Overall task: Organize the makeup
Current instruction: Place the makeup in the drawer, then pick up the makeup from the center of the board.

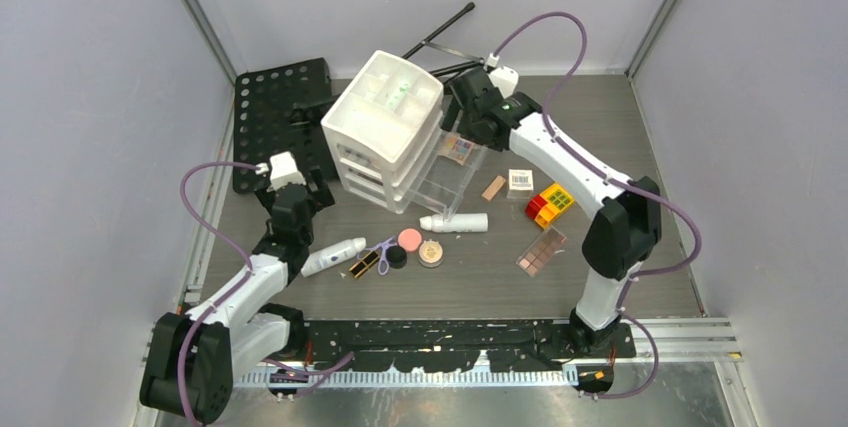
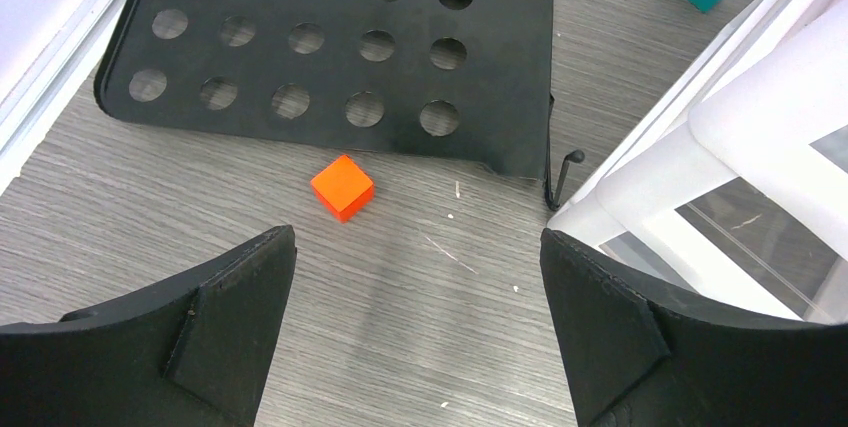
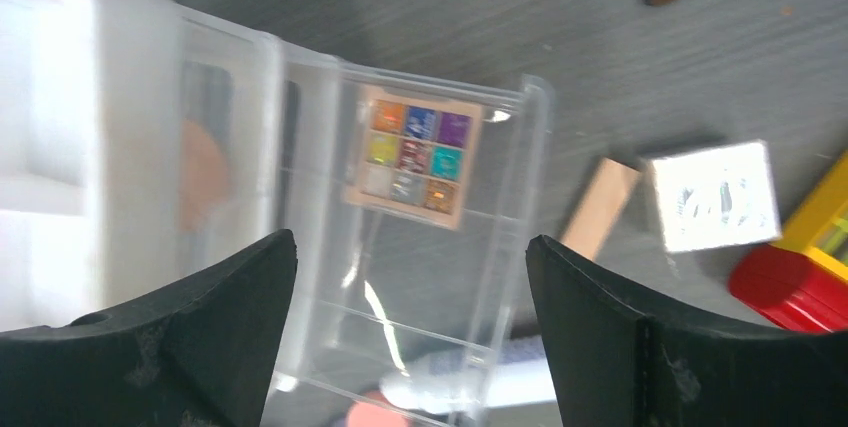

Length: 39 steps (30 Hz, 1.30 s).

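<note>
A white drawer organizer (image 1: 385, 127) stands mid-table with a clear drawer (image 1: 445, 175) pulled out. A small multicolour eyeshadow palette (image 1: 459, 148) lies in that drawer, also in the right wrist view (image 3: 412, 155). My right gripper (image 1: 462, 107) hovers open and empty above the drawer. On the table lie two white bottles (image 1: 455, 223) (image 1: 333, 256), a pink compact (image 1: 409, 239), a peach compact (image 1: 431, 252), a black-gold lipstick (image 1: 364, 266), a black pot (image 1: 397, 257) and a brown-toned palette (image 1: 541, 250). My left gripper (image 1: 300, 209) is open and empty, left of the organizer.
A black perforated stand (image 1: 275, 117) lies at the back left, with an orange cube (image 2: 342, 187) beside it. A red-and-yellow block (image 1: 549, 205), a tan wooden block (image 1: 494, 188) and a white box (image 1: 520, 179) lie right of the drawer. Black rods (image 1: 440, 42) lie at the back.
</note>
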Tool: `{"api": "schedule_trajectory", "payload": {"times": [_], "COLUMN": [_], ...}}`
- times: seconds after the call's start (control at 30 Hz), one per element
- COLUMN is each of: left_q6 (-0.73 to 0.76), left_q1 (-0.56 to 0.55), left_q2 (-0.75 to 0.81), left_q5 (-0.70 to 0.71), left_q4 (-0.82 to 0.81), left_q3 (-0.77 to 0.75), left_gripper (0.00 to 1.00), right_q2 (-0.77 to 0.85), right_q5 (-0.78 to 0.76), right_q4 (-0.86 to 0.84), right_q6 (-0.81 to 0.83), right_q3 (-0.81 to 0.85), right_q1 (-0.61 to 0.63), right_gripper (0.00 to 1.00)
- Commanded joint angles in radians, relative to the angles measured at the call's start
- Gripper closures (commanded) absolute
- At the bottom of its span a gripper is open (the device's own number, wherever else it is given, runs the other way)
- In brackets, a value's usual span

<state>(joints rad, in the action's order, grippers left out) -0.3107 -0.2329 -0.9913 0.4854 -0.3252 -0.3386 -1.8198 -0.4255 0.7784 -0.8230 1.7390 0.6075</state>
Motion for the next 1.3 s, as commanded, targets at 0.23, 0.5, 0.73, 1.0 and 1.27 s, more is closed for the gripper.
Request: {"api": "schedule_trajectory", "payload": {"times": [0.23, 0.5, 0.73, 1.0, 1.27], "left_q6": [-0.015, -0.017, -0.018, -0.017, -0.013], "left_q1": [-0.002, -0.002, -0.002, -0.002, -0.002], "left_q2": [-0.009, -0.03, -0.034, -0.045, -0.05], "left_q5": [0.015, 0.011, 0.009, 0.002, 0.0], "left_q4": [-0.046, -0.041, -0.042, -0.042, -0.044], "left_q3": [-0.043, -0.055, -0.057, -0.065, -0.068], "left_gripper": [0.06, 0.06, 0.06, 0.06, 0.06], "right_q2": [0.397, 0.553, 0.626, 0.585, 0.471], "right_q5": [-0.008, -0.003, 0.03, 0.03, 0.066], "right_q4": [0.005, 0.105, 0.114, 0.048, -0.087], "right_q6": [0.077, -0.062, -0.184, -0.241, -0.273], "right_q3": [-0.436, -0.647, -0.821, -0.972, -1.057], "right_q1": [-0.147, -0.148, -0.142, -0.124, -0.123], "right_gripper": [0.11, 0.05, 0.04, 0.04, 0.04]}}
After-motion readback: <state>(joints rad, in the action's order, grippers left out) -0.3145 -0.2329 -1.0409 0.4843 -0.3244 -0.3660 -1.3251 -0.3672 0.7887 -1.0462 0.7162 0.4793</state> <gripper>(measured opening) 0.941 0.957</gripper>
